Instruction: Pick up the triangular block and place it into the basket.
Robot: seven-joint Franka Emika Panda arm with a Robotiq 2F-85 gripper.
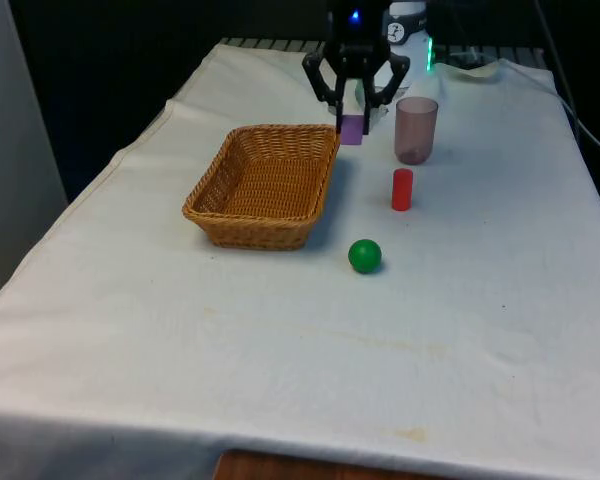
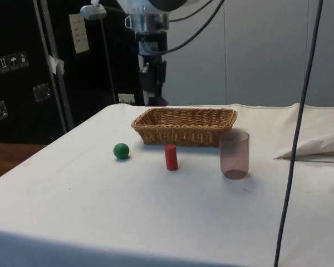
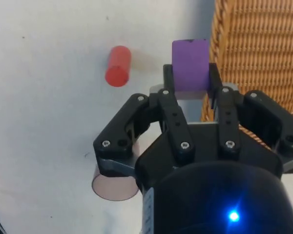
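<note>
Gripper (image 1: 354, 128): clenched on the purple block (image 1: 352, 130).
Purple block: held off the cloth, beside the wicker basket (image 1: 263, 185) rim's far corner.
Nearby: translucent cup (image 1: 416, 130), red cylinder (image 1: 402, 189).

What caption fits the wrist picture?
Gripper shut on purple block, beside the basket; red cylinder on the cloth.

My tool (image 1: 353, 128) hangs above the surface, pointing straight down from my wrist, its black linkages splayed out to either side. In the wrist view my two fingers (image 3: 169, 78) press against opposite faces of the purple block (image 3: 190, 65), which I hold raised, off the surface.
</note>
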